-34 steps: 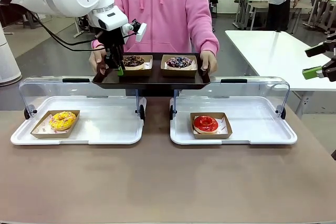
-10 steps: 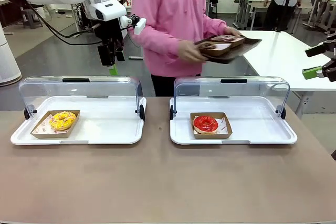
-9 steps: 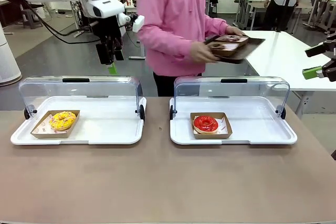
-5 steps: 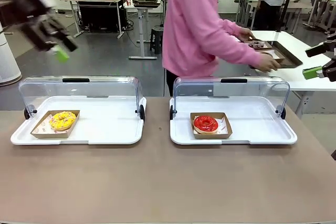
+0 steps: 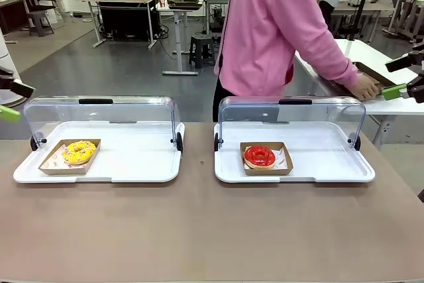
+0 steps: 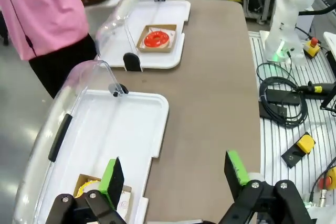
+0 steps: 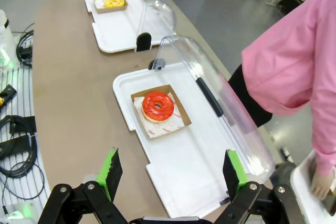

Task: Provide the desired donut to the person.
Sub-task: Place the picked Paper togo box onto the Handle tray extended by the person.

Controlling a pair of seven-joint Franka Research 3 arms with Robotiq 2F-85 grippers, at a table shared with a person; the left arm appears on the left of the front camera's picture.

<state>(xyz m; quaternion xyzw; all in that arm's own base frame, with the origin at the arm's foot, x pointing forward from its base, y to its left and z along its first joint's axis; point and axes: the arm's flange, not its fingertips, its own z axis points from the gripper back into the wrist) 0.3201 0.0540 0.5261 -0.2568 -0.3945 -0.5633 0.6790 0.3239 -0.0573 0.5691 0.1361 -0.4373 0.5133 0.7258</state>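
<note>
A yellow donut (image 5: pixel 79 152) lies in a cardboard tray on the left white tray (image 5: pixel 132 164). A red donut (image 5: pixel 260 156) lies the same way on the right white tray (image 5: pixel 318 164). The person (image 5: pixel 281 31) in a pink hoodie has turned to the right, one hand (image 5: pixel 365 87) on a dark tray (image 5: pixel 368 71) on the side table. My left gripper (image 5: pixel 14 101) hangs open at the picture's left edge, high above the yellow donut (image 6: pixel 88 186). My right gripper (image 5: pixel 392 79) stands open at the right edge, well to the right of the red donut (image 7: pixel 158 106). Both hold nothing.
Both clear lids (image 5: pixel 99 114) (image 5: pixel 291 114) stand raised along the trays' far edges. A white side table (image 5: pixel 371 54) stands at the right behind the main table. Cables and yellow stop boxes (image 6: pixel 299 148) lie on the robot's side. The near half of the brown table (image 5: pixel 212 230) is bare.
The person turned right and carried the dark tray with two donuts over to the side table. My left arm swung away from in front of the person to the left edge. The right gripper stayed put.
</note>
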